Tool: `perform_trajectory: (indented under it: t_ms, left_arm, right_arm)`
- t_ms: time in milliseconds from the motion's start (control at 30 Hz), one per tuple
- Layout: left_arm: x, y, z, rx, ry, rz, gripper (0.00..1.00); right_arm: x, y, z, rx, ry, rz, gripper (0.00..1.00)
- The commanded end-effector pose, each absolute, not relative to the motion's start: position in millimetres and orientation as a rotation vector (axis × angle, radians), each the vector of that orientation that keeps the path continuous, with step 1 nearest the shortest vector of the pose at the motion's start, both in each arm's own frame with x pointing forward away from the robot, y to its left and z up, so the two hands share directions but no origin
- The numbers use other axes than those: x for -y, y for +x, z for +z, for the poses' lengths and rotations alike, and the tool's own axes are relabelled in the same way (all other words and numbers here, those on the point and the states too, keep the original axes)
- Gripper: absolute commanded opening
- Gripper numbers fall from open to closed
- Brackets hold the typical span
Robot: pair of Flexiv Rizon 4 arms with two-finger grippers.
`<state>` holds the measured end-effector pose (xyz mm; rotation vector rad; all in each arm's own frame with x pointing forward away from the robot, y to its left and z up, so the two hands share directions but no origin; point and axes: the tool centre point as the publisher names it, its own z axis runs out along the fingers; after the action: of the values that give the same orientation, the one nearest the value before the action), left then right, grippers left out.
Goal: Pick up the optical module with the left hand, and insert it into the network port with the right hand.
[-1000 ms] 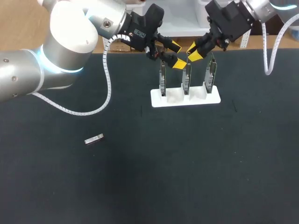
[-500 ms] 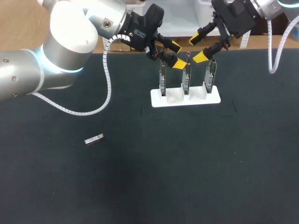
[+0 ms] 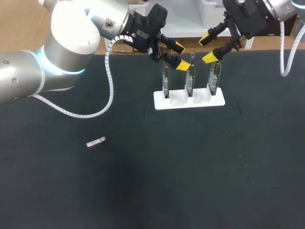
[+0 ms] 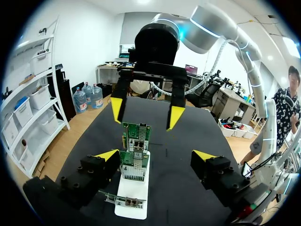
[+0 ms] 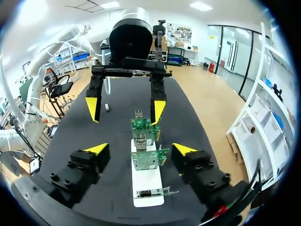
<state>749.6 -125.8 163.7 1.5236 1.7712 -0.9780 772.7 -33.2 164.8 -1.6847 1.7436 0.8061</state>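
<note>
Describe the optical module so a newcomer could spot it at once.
Find the white stand with three upright green boards at the far middle of the black table. Toward the near left of it lies the optical module, a small silvery bar flat on the table. Unlike the boards, it lies loose and alone.

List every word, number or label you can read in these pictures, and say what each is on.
No text can be read in any view.
Small label on the black mount behind the left gripper: print too small to read.
Circuit boards in the white holder: markings blurred.
Optical module: too small to show any print.
</note>
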Motion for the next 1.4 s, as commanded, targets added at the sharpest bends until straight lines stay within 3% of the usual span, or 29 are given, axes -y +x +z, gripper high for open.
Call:
perform_trajectory:
  t_ms: [33,1400]
  left_arm:
    - [127,752,164,-1.776,1.528,-0.979,1.00]
    - [127,752,164,-1.776,1.528,-0.979,1.00]
  right_arm:
    - [35,767,164,-1.743,-1.666,0.796,0.00]
    - [-3,782,169,-1.678,-1.693,0.831,0.00]
